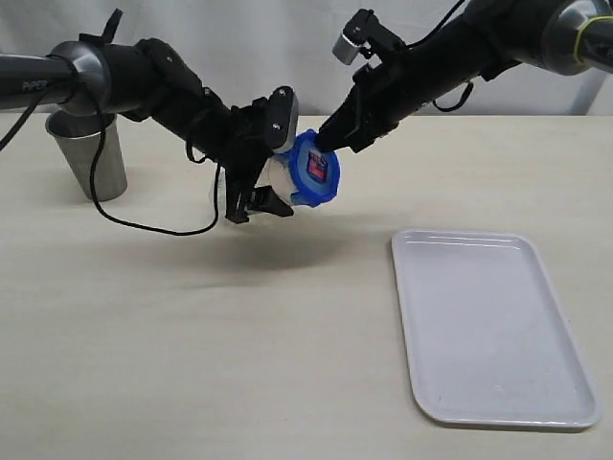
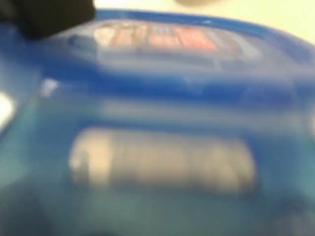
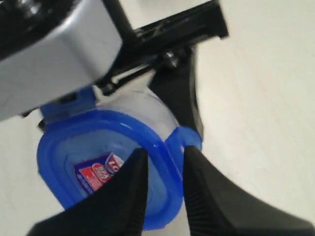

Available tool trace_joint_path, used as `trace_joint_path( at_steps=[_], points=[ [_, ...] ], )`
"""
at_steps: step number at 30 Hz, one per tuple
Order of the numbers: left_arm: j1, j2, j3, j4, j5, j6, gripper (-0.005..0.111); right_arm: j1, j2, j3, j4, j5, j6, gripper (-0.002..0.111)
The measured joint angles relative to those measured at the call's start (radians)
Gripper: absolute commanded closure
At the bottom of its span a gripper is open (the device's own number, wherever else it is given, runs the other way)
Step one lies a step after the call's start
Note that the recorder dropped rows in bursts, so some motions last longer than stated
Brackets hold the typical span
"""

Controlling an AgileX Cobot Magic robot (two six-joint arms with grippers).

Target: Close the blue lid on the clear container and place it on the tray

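Note:
The clear container (image 1: 279, 174) hangs on its side above the table, with my left gripper (image 1: 257, 207) shut around its body. The blue lid (image 1: 316, 171) sits on its mouth, facing right, its red and blue sticker showing. My right gripper (image 1: 328, 142) comes down from the upper right onto the lid's top edge. In the right wrist view this gripper (image 3: 165, 157) is shut on the blue lid (image 3: 98, 147): one finger lies on its face, the other outside a snap tab. The blurred lid (image 2: 197, 73) fills the left wrist view and a black finger shows at its top left. The tray (image 1: 488, 326) lies flat at the lower right.
A grey steel cup (image 1: 91, 153) stands at the far left, behind the left arm. A black cable (image 1: 144, 225) from that arm loops down onto the table. Bare table lies between the held container and the tray's near-left corner (image 1: 407, 244).

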Motion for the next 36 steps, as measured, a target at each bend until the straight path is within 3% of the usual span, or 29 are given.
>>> trace_joint_path(
  at_steps=[4, 16, 33, 36],
  points=[
    [0.028, 0.0, 0.0, -0.078, 0.022, -0.093, 0.107, -0.014, 0.016, 0.002, -0.046, -0.059, 0.104, 0.074],
    [0.065, 0.0, 0.0, -0.218, 0.154, -0.148, 0.107, -0.018, 0.016, 0.002, -0.064, -0.088, 0.217, 0.074],
    [0.068, 0.004, 0.002, -0.228, 0.169, -0.173, 0.107, -0.024, 0.052, 0.011, -0.059, -0.063, 0.438, 0.074],
    [0.068, 0.004, 0.002, -0.228, 0.166, -0.194, 0.107, -0.03, 0.052, -0.031, -0.073, -0.04, 0.557, 0.074]
  ],
)
